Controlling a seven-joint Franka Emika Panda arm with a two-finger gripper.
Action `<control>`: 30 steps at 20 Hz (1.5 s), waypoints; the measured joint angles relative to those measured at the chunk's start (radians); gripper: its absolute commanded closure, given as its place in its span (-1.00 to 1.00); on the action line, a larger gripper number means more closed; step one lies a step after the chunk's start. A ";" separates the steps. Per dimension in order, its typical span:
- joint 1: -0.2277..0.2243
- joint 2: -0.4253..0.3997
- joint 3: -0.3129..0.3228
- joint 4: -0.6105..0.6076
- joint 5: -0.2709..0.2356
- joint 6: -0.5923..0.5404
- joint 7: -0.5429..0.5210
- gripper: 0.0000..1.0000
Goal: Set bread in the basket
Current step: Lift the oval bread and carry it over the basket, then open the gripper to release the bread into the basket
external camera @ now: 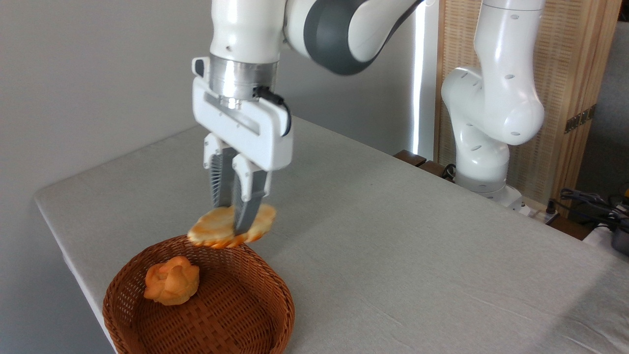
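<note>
My gripper (235, 222) is shut on the bread (212, 227), a long pale golden pastry with a bumpy top. The bread hangs in the air, roughly level, just above the far rim of the basket (275, 285). The basket is round, shallow, brown wicker, and stands at the near left corner of the table. Its near edge is cut off by the frame.
A small round orange-brown bun (172, 281) lies inside the basket on its left side. The grey table (393, 236) ends close to the basket on the left. The arm's white base (484, 162) stands at the far right, with cables (589, 201) beyond it.
</note>
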 measured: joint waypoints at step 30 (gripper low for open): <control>0.006 0.126 0.010 0.058 -0.102 0.213 -0.057 -1.00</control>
